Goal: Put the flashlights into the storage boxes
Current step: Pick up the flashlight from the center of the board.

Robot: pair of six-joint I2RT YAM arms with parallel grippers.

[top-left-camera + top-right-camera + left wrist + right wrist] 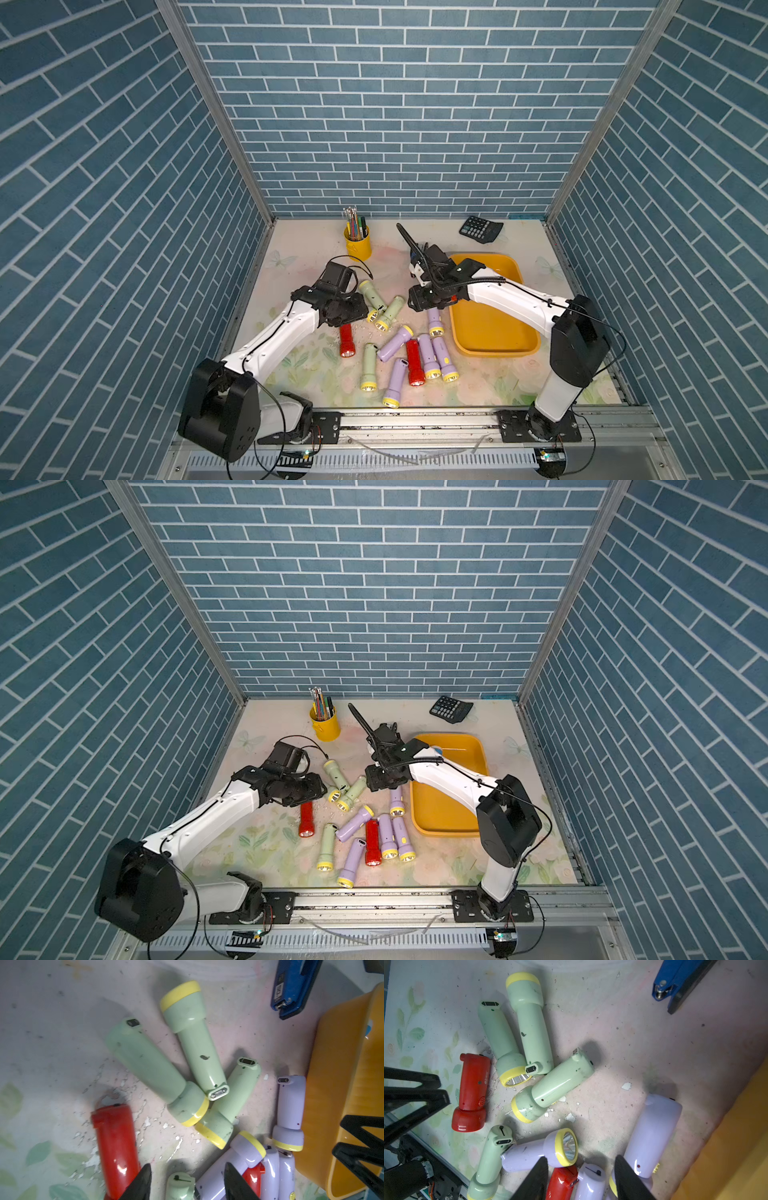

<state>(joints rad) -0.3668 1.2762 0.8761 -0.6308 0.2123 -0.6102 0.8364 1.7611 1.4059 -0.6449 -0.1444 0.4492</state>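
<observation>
While roughly a dozen flashlights [394,344] lie on the worktop [307,257], the tray [490,328] looks empty (arm [494,297] hides part), with both sets of jaws spread, holding nothing.

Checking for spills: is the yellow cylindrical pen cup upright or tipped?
Upright: the yellow pen cup stands on its base, pens pointing up.
</observation>
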